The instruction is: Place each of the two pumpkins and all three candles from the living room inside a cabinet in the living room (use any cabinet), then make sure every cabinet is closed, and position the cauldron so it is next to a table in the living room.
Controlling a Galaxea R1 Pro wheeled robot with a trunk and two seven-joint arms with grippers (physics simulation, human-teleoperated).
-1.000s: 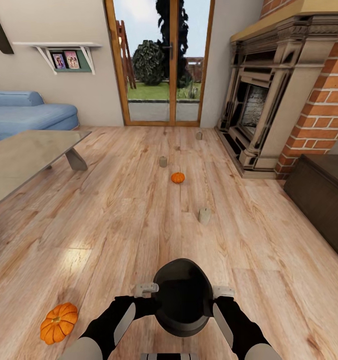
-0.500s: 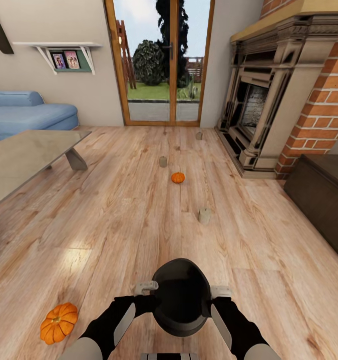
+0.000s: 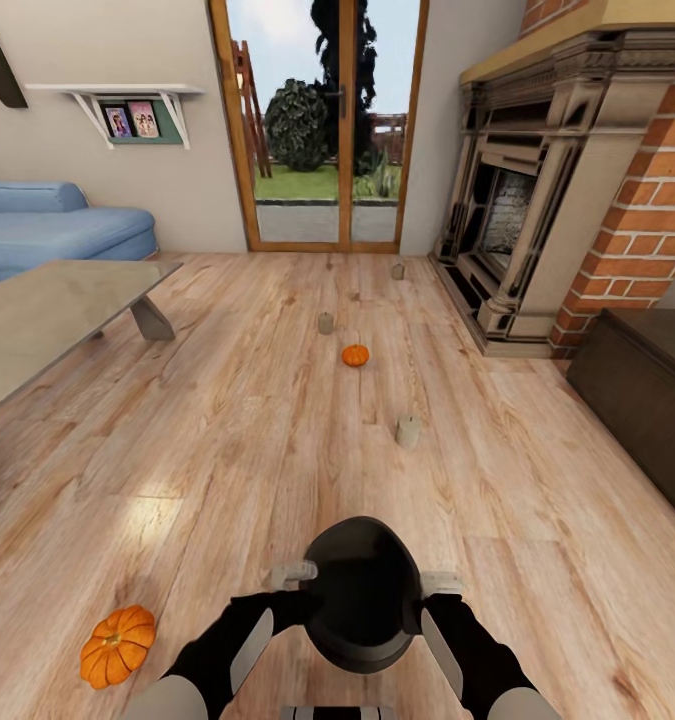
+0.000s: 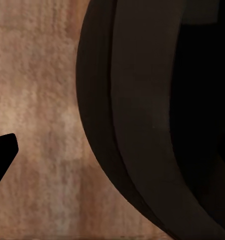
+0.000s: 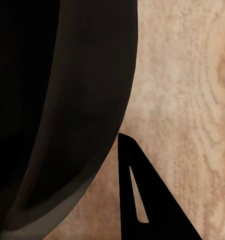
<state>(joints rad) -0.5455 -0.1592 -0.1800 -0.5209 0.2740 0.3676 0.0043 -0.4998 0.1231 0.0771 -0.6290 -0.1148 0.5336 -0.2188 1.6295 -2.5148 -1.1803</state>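
The black cauldron [image 3: 363, 598] sits low in front of me between both arms, over the wood floor. My left gripper [image 3: 291, 574] is at its left side; in the left wrist view one dark finger [image 4: 1, 152] stands well clear of the cauldron [image 4: 142, 125] wall. My right gripper [image 3: 441, 582] is at the right side, and its finger [image 5: 142, 200] meets the cauldron [image 5: 67, 100] wall at the tip. One pumpkin [image 3: 118, 645] lies near left, another pumpkin [image 3: 355, 355] farther ahead. The three candles [image 3: 409, 431], [image 3: 326, 323], [image 3: 398, 270] stand on the floor.
The glass-topped table [image 3: 47, 310] is at the left, with a blue sofa [image 3: 57, 225] behind it. The dark-brown cabinet [image 3: 647, 390] stands at the right, beside a brick fireplace [image 3: 537, 200]. Glass doors [image 3: 322, 120] are straight ahead.
The right gripper has edged inward against the cauldron and the left gripper has shifted slightly. The cauldron has shifted slightly to the left, and the things on the floor have stayed put.
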